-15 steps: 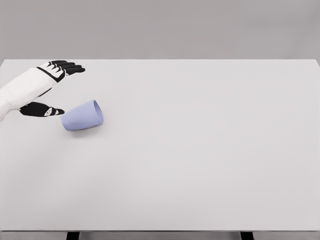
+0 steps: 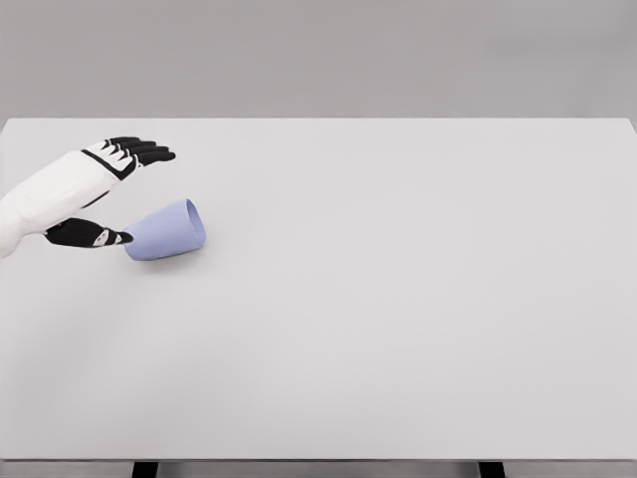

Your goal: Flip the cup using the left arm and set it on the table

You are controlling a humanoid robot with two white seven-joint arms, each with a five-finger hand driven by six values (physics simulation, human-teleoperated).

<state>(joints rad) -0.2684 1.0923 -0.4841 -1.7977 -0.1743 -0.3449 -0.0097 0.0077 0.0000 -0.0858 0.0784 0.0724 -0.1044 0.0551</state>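
— Where was the cup (image 2: 165,230)?
— On its side at the table's (image 2: 398,299) left; its mouth faced right, a little of the inside visible.
— And the left hand (image 2: 100,194)?
— Spread wide, gripping nothing; thumb at the cup's base, contact unclear; arm cut off at the left edge.

Cup (image 2: 165,231) on its side at table's (image 2: 398,299) left, left hand (image 2: 100,194) just beside.

You see a smooth white arm (image 2: 45,199) ending in a left hand (image 2: 105,189) with black fingers (image 2: 144,152) and thumb.
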